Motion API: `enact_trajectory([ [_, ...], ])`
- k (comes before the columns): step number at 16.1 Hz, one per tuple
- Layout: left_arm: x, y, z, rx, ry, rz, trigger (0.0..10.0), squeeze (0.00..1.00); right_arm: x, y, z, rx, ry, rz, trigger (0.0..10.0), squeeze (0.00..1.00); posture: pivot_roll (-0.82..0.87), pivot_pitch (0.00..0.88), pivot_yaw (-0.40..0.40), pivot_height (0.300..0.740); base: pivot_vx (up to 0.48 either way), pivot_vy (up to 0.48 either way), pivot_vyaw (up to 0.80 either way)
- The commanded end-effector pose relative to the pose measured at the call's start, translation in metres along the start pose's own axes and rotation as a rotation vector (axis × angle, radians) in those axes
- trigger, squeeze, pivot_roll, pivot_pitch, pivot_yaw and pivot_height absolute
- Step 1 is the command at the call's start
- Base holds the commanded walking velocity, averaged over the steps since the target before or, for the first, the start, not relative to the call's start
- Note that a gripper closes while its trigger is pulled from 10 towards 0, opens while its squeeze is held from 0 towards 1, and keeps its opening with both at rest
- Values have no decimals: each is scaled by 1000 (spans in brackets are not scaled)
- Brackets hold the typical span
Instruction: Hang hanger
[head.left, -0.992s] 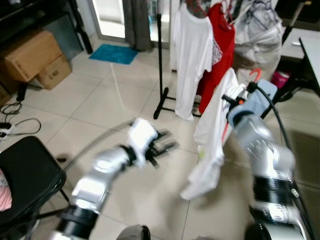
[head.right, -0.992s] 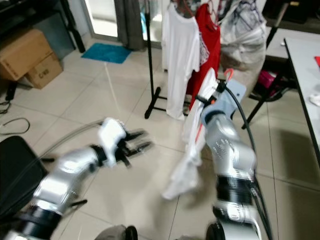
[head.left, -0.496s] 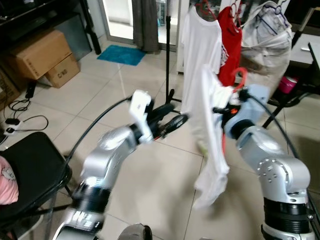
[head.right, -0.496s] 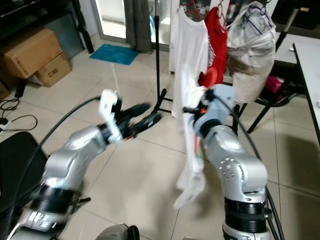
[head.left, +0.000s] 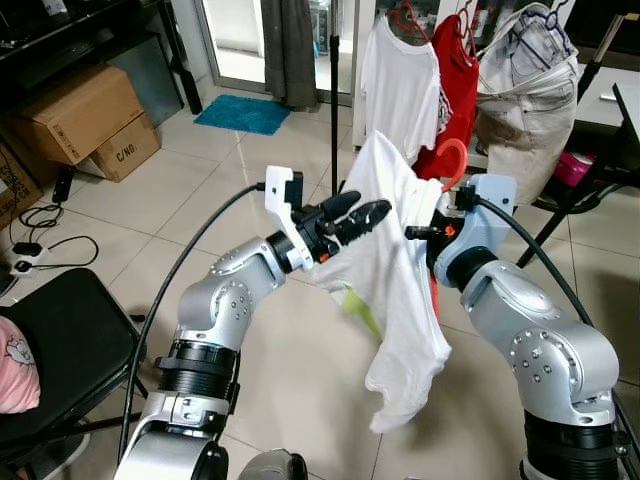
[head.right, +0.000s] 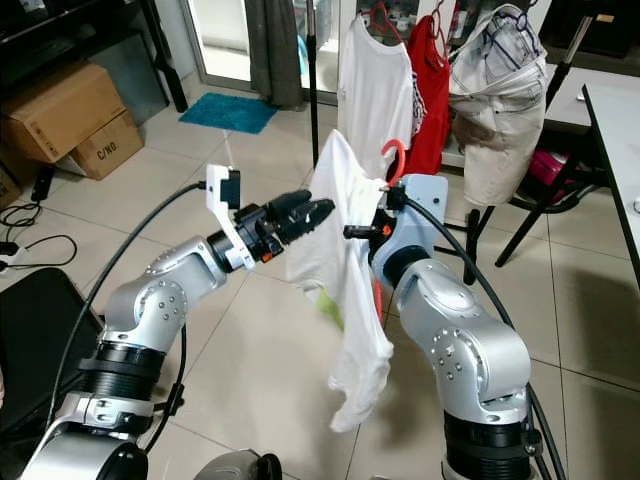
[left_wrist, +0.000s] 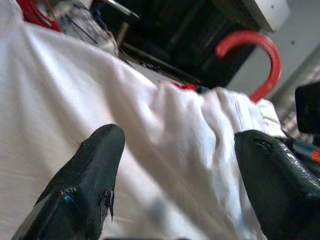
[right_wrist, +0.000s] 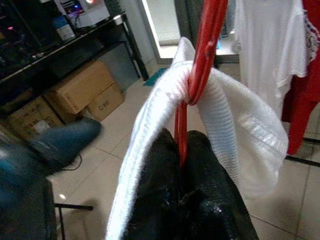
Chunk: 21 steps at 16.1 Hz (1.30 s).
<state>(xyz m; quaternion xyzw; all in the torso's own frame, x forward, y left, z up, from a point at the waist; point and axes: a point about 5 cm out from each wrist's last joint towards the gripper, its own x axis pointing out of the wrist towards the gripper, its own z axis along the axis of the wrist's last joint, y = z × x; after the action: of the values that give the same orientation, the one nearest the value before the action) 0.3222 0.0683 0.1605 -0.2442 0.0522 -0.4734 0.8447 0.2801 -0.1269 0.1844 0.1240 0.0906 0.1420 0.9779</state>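
Observation:
A red hanger (head.left: 452, 160) carries a white T-shirt (head.left: 390, 265) that hangs down in front of me. My right gripper (right_wrist: 182, 150) is shut on the hanger's neck, inside the shirt's collar; the red hook (head.right: 392, 155) sticks up above it. My left gripper (head.left: 362, 214) is open at the shirt's left shoulder, with the white cloth behind its spread fingers (left_wrist: 95, 170). Behind stands a black clothes rack (head.left: 333, 100) with a white shirt (head.left: 400, 80), a red shirt (head.left: 458, 80) and a beige garment (head.left: 520, 95) hanging on it.
Cardboard boxes (head.left: 80, 110) stand at the far left by a dark shelf. A black chair (head.left: 50, 350) is close at my lower left, with cables (head.left: 40, 245) on the tiles. A blue mat (head.left: 240, 113) lies by the door. A table edge (head.left: 625, 95) is at right.
My right gripper has raised the hanger and shirt higher. My left gripper swung up and to the right, reaching the shirt's shoulder. The camera has tilted up a little.

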Motion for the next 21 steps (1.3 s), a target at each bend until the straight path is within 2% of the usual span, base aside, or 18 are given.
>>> enact_trajectory([
  [1, 5, -4, -2, 4, 39, -50, 6353, 0, -4, 12, 7, -11, -25, 60, 10000, 0, -38, 13, 89, 740, 0, 0, 0],
  [3, 8, -5, -6, 11, 70, -54, 4353, 0, -4, 15, 5, -27, -12, 70, 10000, 0, -38, 13, 89, 740, 0, 0, 0],
  [5, 10, -2, -8, 32, 83, -36, 3059, 0, -7, 22, 3, -54, 1, 107, 10000, 0, -40, 25, 89, 740, 0, 0, 0],
  [6, 10, -2, -9, 27, 80, -40, 824, 0, -8, 24, 3, -60, 7, 121, 10000, 0, -40, 25, 89, 740, 0, 0, 0],
  [7, 11, -2, -9, 24, 77, -42, 0, 0, -8, 26, 2, -65, 12, 130, 10000, 0, -43, 29, 89, 740, 0, 0, 0],
  [10, 13, -3, -8, 29, 73, -46, 0, 0, -9, 28, 1, -72, 21, 129, 10000, 0, -41, 30, 91, 740, 0, 0, 0],
  [21, 9, -9, -18, 46, 85, -56, 0, 0, -7, 8, -6, -89, 64, -9, 10000, 0, -35, 42, 87, 740, 0, 0, 0],
])
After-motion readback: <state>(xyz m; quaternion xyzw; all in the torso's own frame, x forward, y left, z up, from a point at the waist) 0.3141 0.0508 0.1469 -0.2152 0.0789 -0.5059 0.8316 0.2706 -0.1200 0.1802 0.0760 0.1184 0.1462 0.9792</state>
